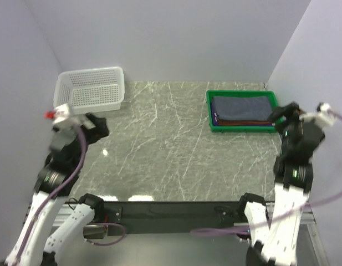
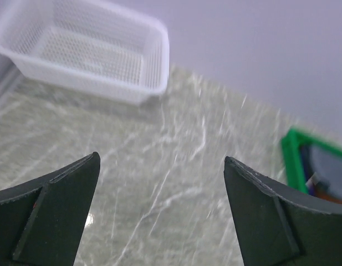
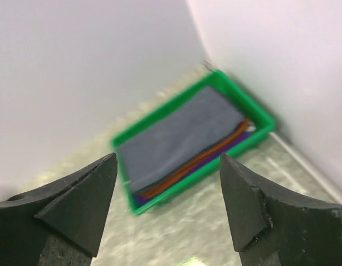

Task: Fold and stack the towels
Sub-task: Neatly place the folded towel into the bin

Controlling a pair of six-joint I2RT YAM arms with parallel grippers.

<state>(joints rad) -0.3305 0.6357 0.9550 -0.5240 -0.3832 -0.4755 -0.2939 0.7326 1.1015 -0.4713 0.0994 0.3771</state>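
The towels (image 1: 240, 108) lie folded in a stack inside the green tray (image 1: 210, 113) at the back right, grey-blue on top, rust-brown and purple edges below. The stack also shows in the right wrist view (image 3: 179, 138), blurred, and partly in the left wrist view (image 2: 331, 172). My right gripper (image 1: 282, 116) is open and empty, raised just right of the tray's near corner. My left gripper (image 1: 98, 126) is open and empty, raised over the table's left side, in front of the basket.
A white mesh basket (image 1: 93, 87) stands at the back left, with nothing showing inside it (image 2: 87, 50). The grey marble table (image 1: 159, 149) spans the middle. Pale walls close in at the back and both sides.
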